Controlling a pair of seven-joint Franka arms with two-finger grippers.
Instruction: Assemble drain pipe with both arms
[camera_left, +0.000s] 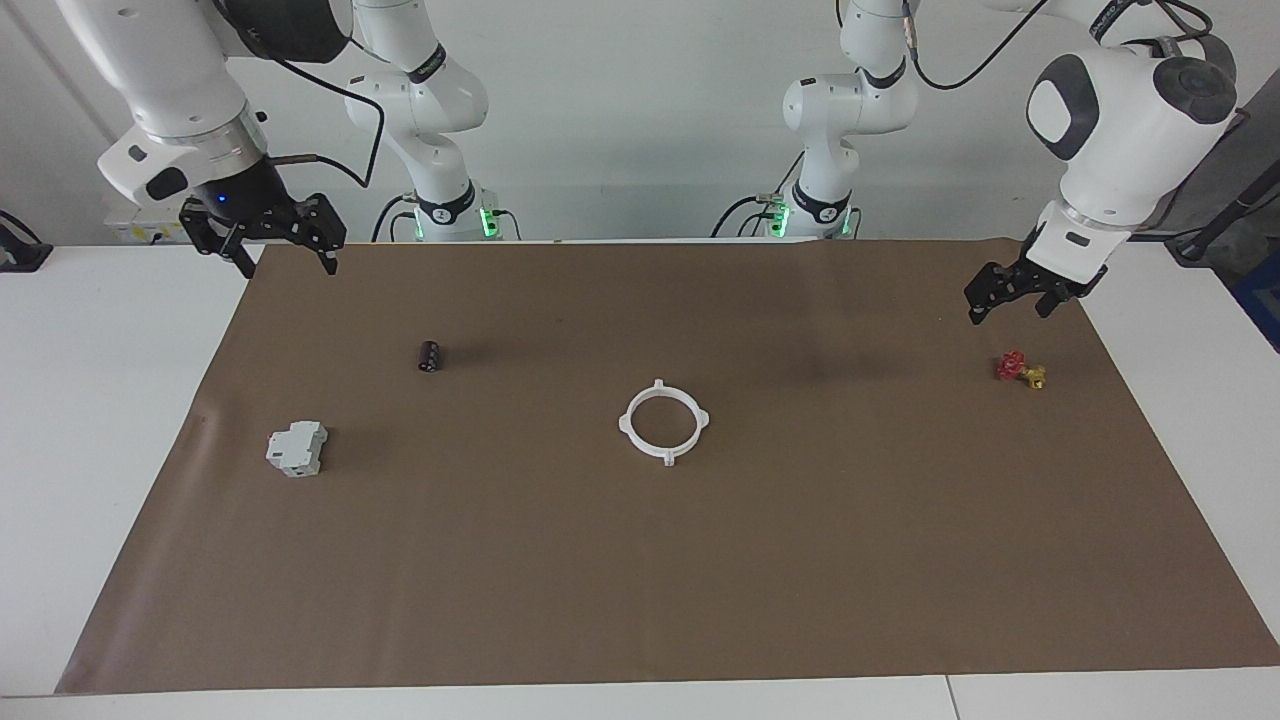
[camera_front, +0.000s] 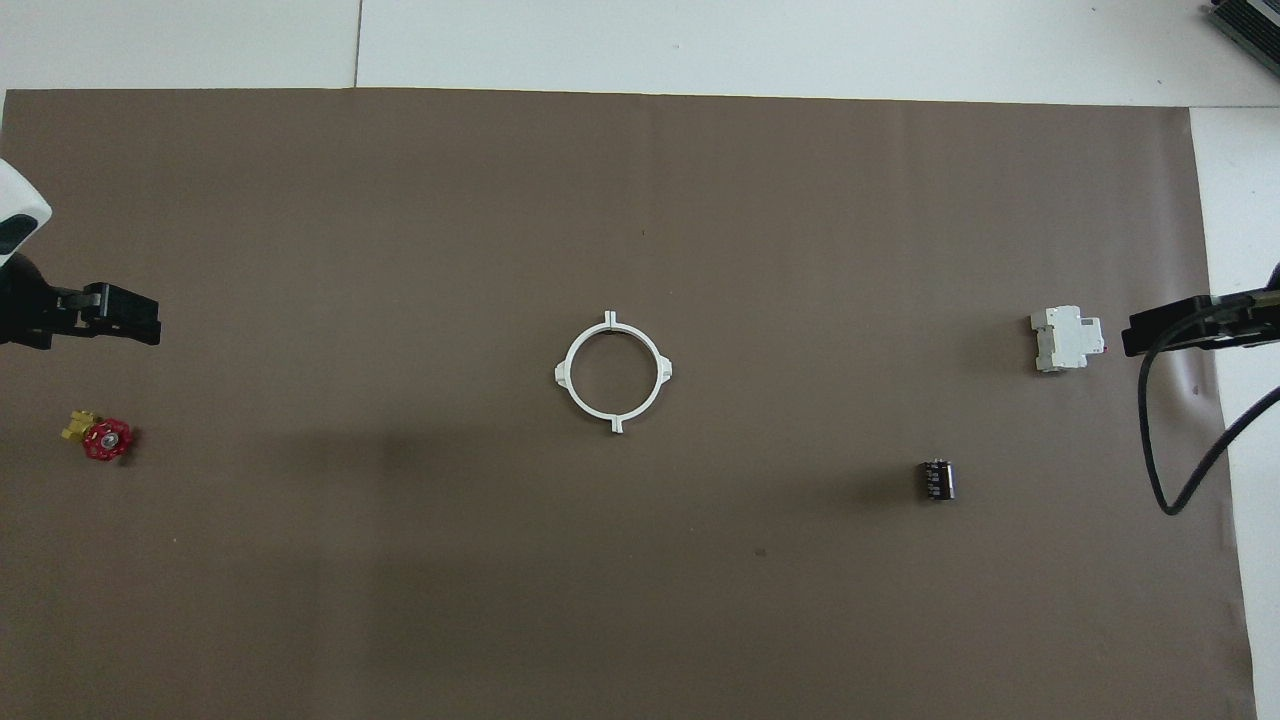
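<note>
a plain white wall (camera_left: 640, 120) rises past a white tabletop (camera_left: 90, 420) covered by a wide brown paper sheet (camera_left: 640, 560), evenly lit.

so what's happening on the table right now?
Nothing is being handled at this moment. The white ring lies closed in the middle of the brown mat, untouched. The left pincer hangs open over the mat's edge by the little red and yellow valve. The right pincer hangs open at the other end, over the mat's edge. A grey-white block and a black cylinder lie at that end.
</note>
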